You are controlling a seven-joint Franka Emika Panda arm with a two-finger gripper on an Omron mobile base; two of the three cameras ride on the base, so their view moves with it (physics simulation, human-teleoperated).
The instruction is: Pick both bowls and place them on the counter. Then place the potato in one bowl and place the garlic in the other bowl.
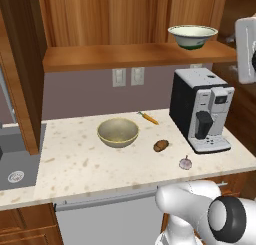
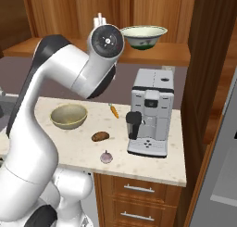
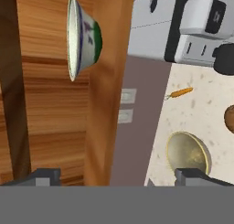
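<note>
A coffee machine stands at the counter's right end, a carrot by the back edge. The tan-olive bowl sits upright mid-counter; potato and garlic lie near the front edge. The cream bowl stands upright on the wooden shelf. The gripper is spread wide, empty.

Coffee machine, black and silver, stands upright at right. Orange carrot lies just left of it, near the back wall. Two wall outlets sit under the wooden shelf. Sink at far left.
</note>
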